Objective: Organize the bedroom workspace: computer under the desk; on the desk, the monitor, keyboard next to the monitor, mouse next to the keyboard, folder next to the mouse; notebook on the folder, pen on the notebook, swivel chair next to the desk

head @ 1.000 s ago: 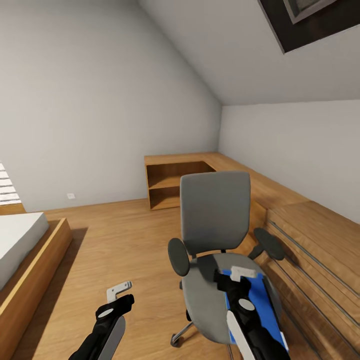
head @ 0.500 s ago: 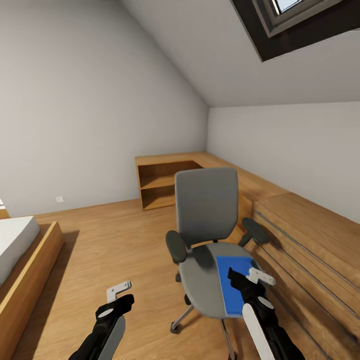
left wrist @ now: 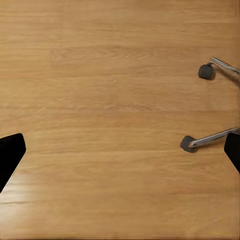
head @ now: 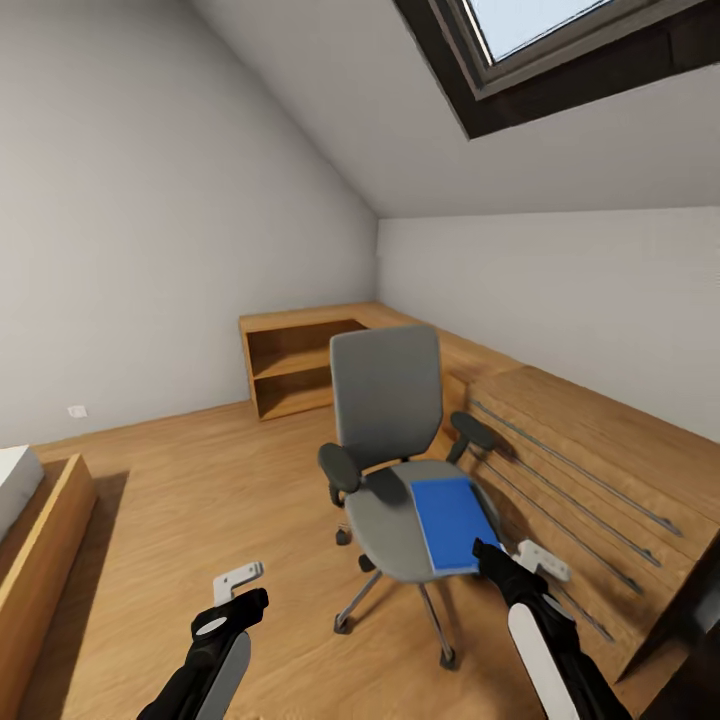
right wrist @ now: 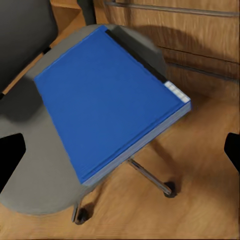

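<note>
- Head view: your right gripper hangs at the near right edge of the swivel chair, just beside the folder, with nothing in it; how far its fingers are spread is hard to read here. The folder lies flat on the right half of the seat, bright blue, its near edge reaching the seat rim. Since the chair rolls on casters, I judge a push from the side could swing or roll the seat away before you close. The left gripper hovers empty over the floor, left of the chair.
- Left wrist view: the dark fingertips sit at opposite borders, so the left gripper stands wide apart above bare boards; two chair casters lie near.
- Right wrist view: the right gripper is spread wide, with the folder between and beyond the fingertips. Its corner with white page edges overhangs the seat. A careless nudge there could tip it off.
</note>
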`<state>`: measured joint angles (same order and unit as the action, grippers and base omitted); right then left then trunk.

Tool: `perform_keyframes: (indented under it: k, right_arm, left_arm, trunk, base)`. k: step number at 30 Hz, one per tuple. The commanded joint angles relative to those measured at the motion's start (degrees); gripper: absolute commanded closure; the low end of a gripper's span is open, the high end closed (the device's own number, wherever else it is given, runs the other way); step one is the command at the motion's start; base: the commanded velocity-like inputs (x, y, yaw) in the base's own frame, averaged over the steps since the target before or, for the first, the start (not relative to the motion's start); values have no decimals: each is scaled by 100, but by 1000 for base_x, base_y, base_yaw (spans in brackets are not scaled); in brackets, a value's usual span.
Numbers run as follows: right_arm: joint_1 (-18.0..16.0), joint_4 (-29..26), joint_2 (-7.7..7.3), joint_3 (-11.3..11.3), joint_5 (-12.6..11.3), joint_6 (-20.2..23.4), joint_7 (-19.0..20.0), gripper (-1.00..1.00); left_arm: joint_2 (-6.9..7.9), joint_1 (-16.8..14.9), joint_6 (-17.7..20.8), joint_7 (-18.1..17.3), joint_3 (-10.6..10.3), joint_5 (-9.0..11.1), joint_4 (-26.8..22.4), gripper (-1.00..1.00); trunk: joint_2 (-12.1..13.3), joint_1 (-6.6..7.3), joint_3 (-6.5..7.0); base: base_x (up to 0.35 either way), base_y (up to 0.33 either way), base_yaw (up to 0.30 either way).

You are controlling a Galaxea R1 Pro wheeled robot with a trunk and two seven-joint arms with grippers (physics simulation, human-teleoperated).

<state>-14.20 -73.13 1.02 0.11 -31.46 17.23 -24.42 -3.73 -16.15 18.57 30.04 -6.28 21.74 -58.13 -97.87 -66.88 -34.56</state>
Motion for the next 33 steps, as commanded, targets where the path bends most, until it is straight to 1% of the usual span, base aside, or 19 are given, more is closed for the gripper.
perform_keyframes:
  k: [1, 3, 4, 6, 7, 9, 10, 11, 12, 13, 14, 16, 18, 22, 25, 28, 29, 32, 33]
  right_arm:
    - [-4, -11, -4, -29, -62, 22, -35, -100]
    - [-4, -16, -24, -106, -228, 25, -29, -100]
    - [-4, -16, -25, -119, -241, 25, -28, -100]
    - [-4, -17, -56, -242, -274, 25, -12, -100]
    - [2, 9, -224, -385, -305, 25, 416, -100]
    - [7, 62, -271, -499, -384, 25, 607, -100]
    - [9, 105, -290, -629, -464, 26, 696, -100]
    - [11, 213, -310, -890, -611, 26, 853, -100]
    - [13, 394, -325, -1259, -789, 29, 1160, -100]
    - [13, 433, -330, -1343, -819, 30, 1253, -100]
    - [13, 532, -343, -1555, -879, 32, 1540, -100]
    - [13, 599, -348, -1650, -901, 33, 1712, -100]
    - [12, 737, -354, -1758, -933, 34, 1978, -100]
    - [12, 864, -350, -1924, -950, 32, 2138, -100]
    - [10, 1099, -339, -2087, -952, -23, 2204, -100]
    - [6, 1221, -324, -2117, -955, -172, 2216, -100]
    - [7, 1231, -320, -2132, -979, -293, 2220, -100]
    - [6, 1169, -311, -2126, -1166, -324, 2215, -100]
    - [1, 1161, -292, -2121, -1300, -367, 2217, -100]
  left_arm:
    - [4, -3, 15, 41, -14, 43, -11, -100]
    - [4, -3, 19, 43, -14, 46, -13, -100]
    - [4, -3, 20, 41, -14, 46, -13, -100]
    - [4, -3, 26, 44, -14, 45, -14, -100]
    - [0, -3, 29, 53, -10, 63, -85, -100]
    - [-3, -3, 26, 54, -12, 65, -96, -100]
    - [-4, -3, 25, 54, -13, 66, -103, -100]
    - [-4, -3, 24, 51, -13, 67, -114, -100]
    - [-3, -3, 24, 48, -14, 69, -135, -100]
    - [-2, -3, 24, 47, -14, 70, -148, -100]
    - [1, -3, 27, 46, -14, 76, -218, -100]
    - [2, -1, 31, 43, -12, 79, -290, -100]
    - [3, 42, 41, 36, -11, 84, -532, -100]
    - [4, 300, 63, 25, -8, 91, -1021, -100]
    - [7, 775, 169, 15, -8, 93, -1948, -100]
    - [11, 1098, 463, 12, -6, 93, -2625, -100]
    - [30, 1350, 840, 11, -5, 94, -3135, -100]
    - [36, 1451, 1018, 10, -10, 100, -3309, -100]
    - [37, 1469, 1049, 10, -11, 101, -3341, -100]
  trunk:
    - [-4, 3, -6]
    - [-4, 3, -5]
    - [-4, 3, -5]
    - [-4, 3, -5]
    - [-44, -19, -23]
    - [-124, -63, -59]
    - [-164, -85, -77]
    - [-204, -107, -95]
    - [-244, -129, -113]
    - [-284, -151, -131]
    - [-324, -173, -149]
    - [-405, -216, -185]
    - [-485, -260, -221]
    - [-645, -348, -292]
    - [-766, -414, -346]
    - [-886, -480, -400]
    - [-926, -502, -418]
    - [-1046, -568, -472]
    - [-1086, -590, -490]
  base:
    - [-264, 229, -91]
    - [-221, 199, -18]
    - [-162, 131, -10]
    - [-68, 55, -4]
    - [-5, 4, 0]
    - [-2, 2, 0]
    - [-1, 1, 0]
    - [0, 0, 0]
    - [0, 0, 0]
    - [0, 0, 0]
    - [0, 0, 0]
    - [0, 0, 0]
    - [0, 0, 0]
    - [0, 0, 0]
    - [0, 0, 0]
    - [0, 0, 0]
    - [0, 0, 0]
    - [0, 0, 0]
    - [0, 0, 0]
